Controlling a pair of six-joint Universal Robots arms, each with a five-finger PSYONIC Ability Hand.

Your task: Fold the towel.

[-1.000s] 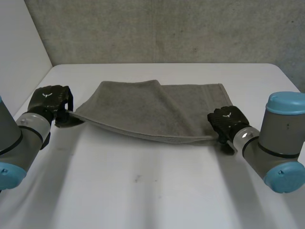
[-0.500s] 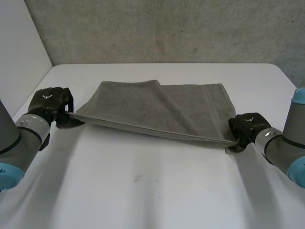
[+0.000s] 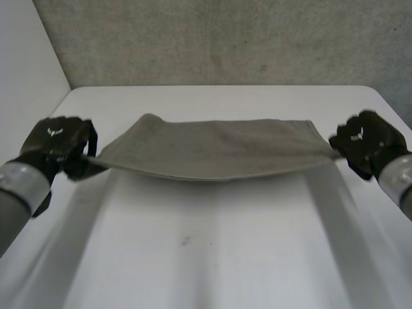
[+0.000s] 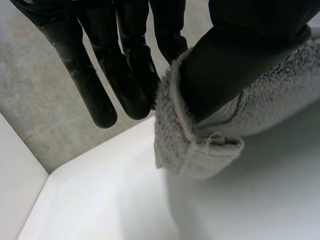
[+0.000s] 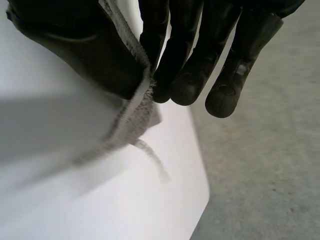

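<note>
Towel [image 3: 212,151] now higher and wider.

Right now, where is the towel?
In the head view the grey towel is stretched between the left hand and right hand, each pinching a corner.

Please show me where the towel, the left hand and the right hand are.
towel [image 3: 212,149], head view, middle of the cloth.
left hand [image 3: 56,138], head view, back of the hand.
right hand [image 3: 367,138], head view, back of the hand.
</note>
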